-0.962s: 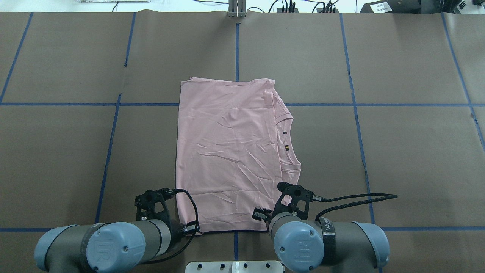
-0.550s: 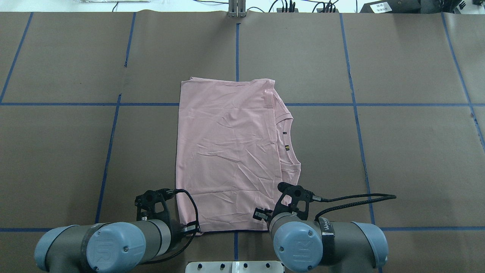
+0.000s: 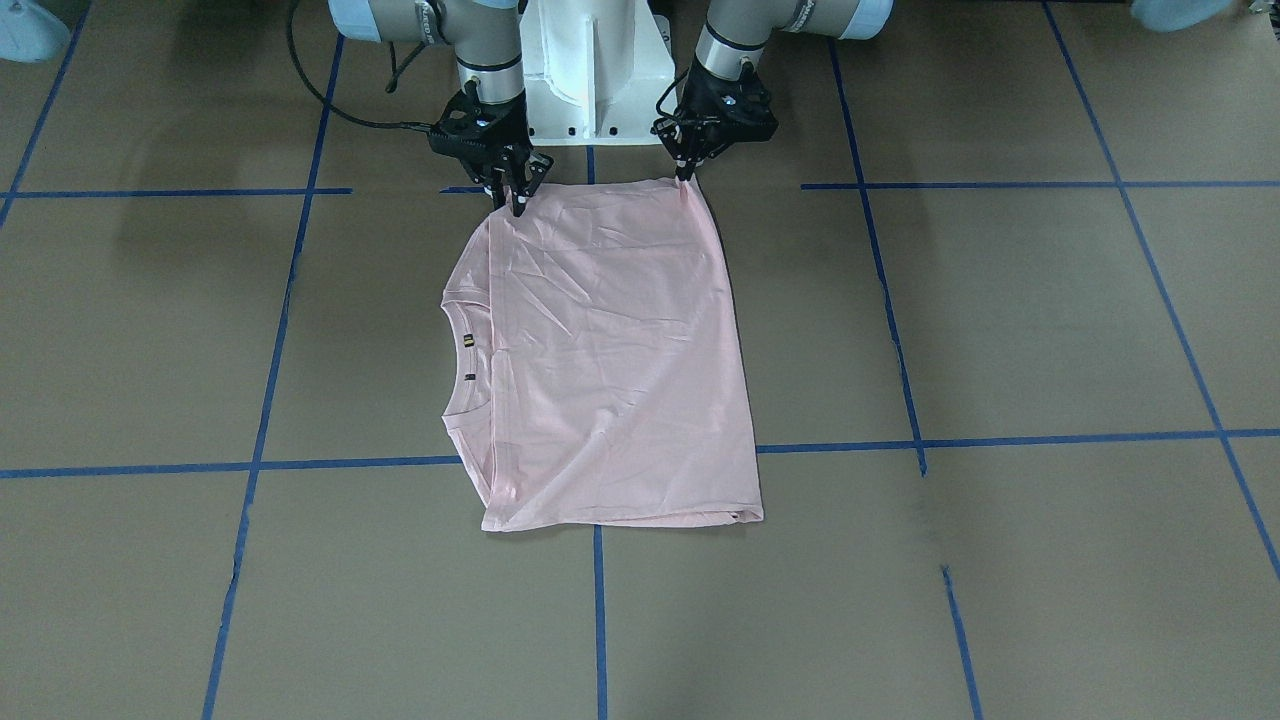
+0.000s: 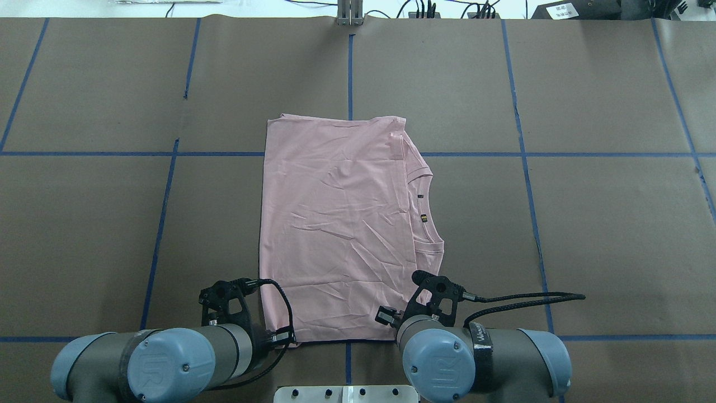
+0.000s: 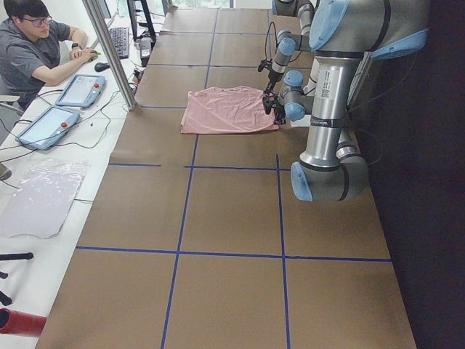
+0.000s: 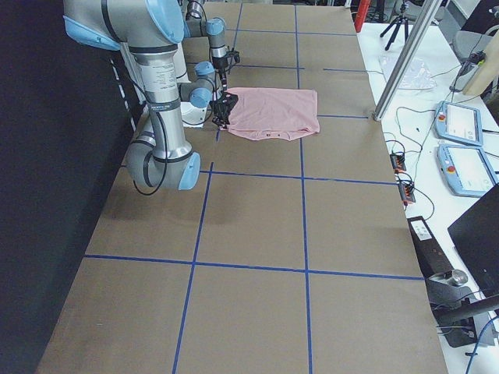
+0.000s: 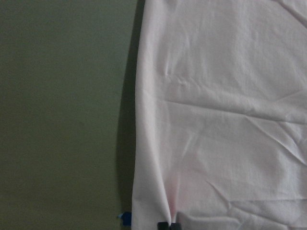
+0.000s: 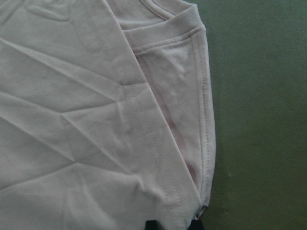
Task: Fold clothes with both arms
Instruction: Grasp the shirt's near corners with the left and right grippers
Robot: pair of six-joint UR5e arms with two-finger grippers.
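Right claw [image 3: 517, 196] has shifted a touch, its cable lower; the shirt is unmoved

Left claw [image 3: 687, 172] pinches the near hem corner, the cloth puckered. The right claw's tips stand apart astride the near shoulder corner, likely to lift that edge over the pink T-shirt [image 4: 335, 224] – flat, mid-worktop [image 4: 587, 224]

Pink T-shirt [image 4: 335, 224] flat, folded; left gripper [image 3: 686, 176], right gripper [image 3: 512, 199] at corners.

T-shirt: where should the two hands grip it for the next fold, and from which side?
On the T-shirt, pinch both corners of the robot-side edge, coming from the robot's side: it lies flat, that edge is straight, and the left hand and right hand sit at those corners.
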